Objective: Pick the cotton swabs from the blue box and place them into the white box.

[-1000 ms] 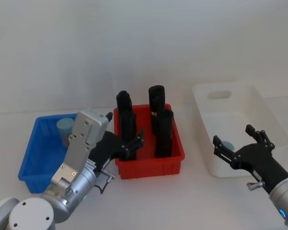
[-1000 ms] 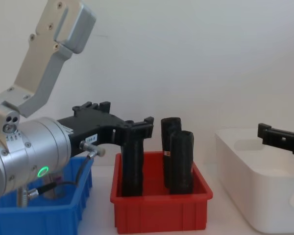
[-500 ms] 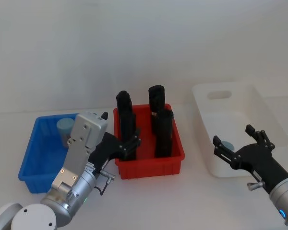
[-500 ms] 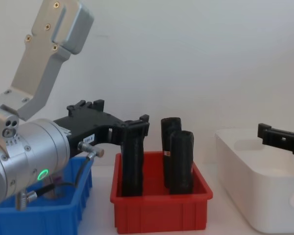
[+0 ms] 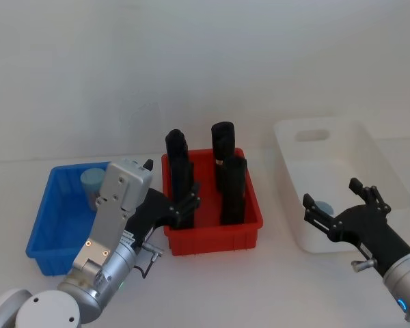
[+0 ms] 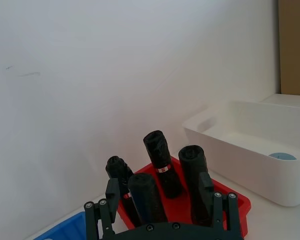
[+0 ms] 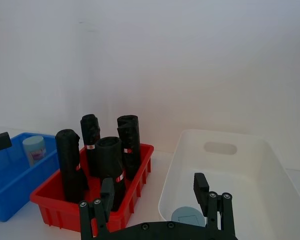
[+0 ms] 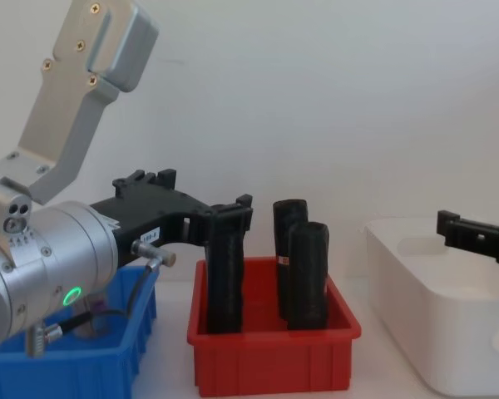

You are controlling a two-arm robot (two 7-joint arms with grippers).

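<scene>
The blue box (image 5: 46, 229) sits at the left with one pale-lidded tub of cotton swabs (image 5: 92, 182) in its far corner, also seen as the tub (image 7: 34, 149). My left gripper (image 5: 172, 180) hovers open and empty between the blue box and the red bin, above their rims (image 8: 204, 195). The white box (image 5: 372, 158) stands at the right with another swab tub (image 5: 322, 206) inside near its front wall. My right gripper (image 5: 331, 193) is open and empty, held over the white box's front edge.
A red bin (image 5: 212, 239) in the middle holds several tall black upright objects (image 5: 232, 191), close to my left gripper's fingers. A white wall lies behind the table. Bare tabletop runs in front of the bins.
My left gripper has drawn back a little to the left, away from the red bin, then settled. The right gripper has not moved.
</scene>
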